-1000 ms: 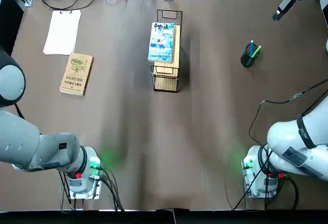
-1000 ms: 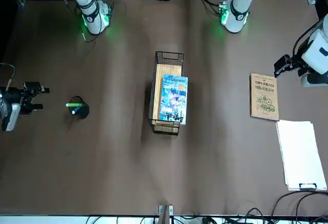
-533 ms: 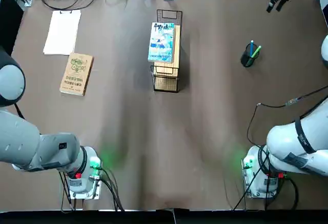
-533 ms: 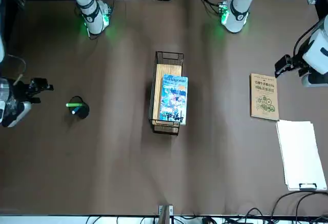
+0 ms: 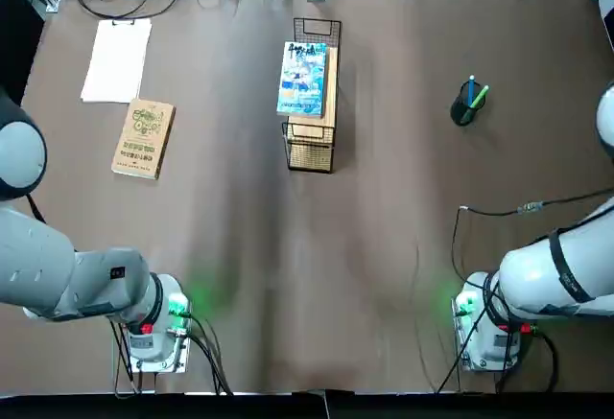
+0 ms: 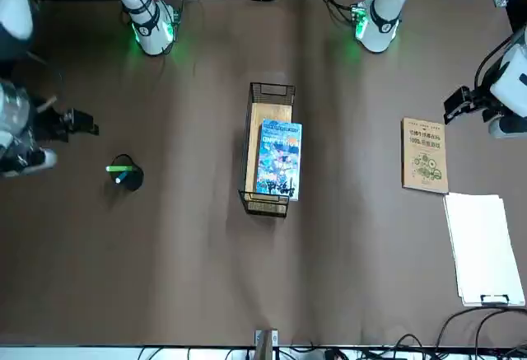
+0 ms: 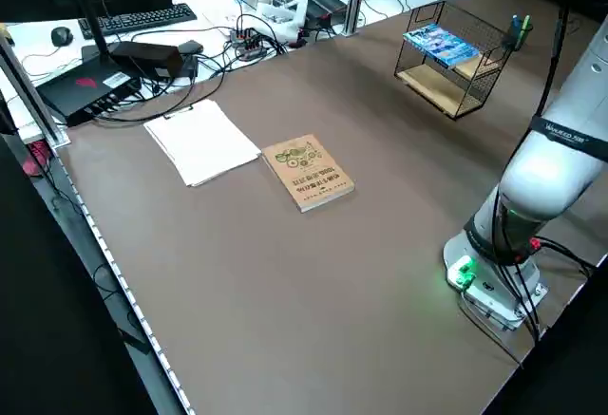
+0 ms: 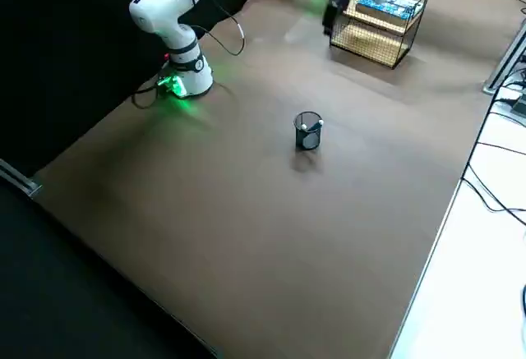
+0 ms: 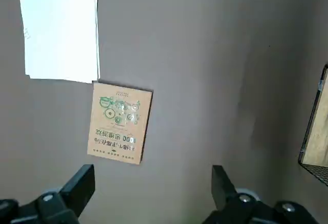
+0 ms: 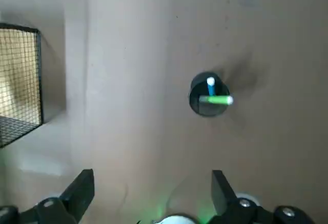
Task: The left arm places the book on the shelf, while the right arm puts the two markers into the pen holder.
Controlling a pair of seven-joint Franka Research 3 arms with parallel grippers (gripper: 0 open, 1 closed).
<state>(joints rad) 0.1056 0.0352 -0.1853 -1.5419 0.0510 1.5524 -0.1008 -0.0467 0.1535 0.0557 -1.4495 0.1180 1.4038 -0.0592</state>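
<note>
While on the shelf (image 5: 332, 83), book (image 5: 302, 79) lengthwise.

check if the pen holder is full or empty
Not empty: the blue marker and green marker stand inside the pen holder.

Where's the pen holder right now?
In the top view, the pen holder stands on the table's right side, to the right of the shelf, with both markers in it.

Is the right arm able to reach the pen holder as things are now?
Probably yes: the right gripper is open and holds nothing, and only bare table shows beside the pen holder.
</note>
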